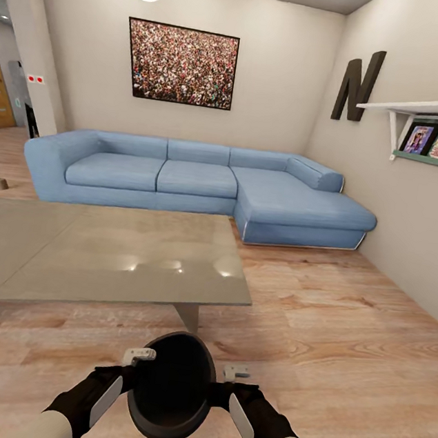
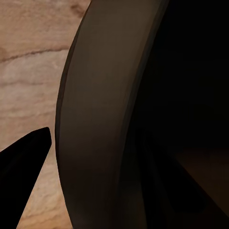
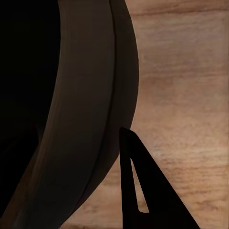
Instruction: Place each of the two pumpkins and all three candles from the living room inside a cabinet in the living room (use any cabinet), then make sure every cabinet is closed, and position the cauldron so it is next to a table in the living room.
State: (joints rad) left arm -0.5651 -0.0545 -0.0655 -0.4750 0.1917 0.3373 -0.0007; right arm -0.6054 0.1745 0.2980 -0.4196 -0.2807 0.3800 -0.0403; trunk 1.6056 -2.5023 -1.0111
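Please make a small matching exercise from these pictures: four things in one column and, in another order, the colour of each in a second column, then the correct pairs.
Things:
1. sofa
2. cauldron
3. wall shelf
4. table

Colours:
A. white
B. grey
C. light blue
D. black

Pairs: 1-C, 2-D, 3-A, 4-B

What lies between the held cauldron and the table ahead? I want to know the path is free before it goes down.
Bare wood floor alone, in the head view, separates the cauldron from the table.
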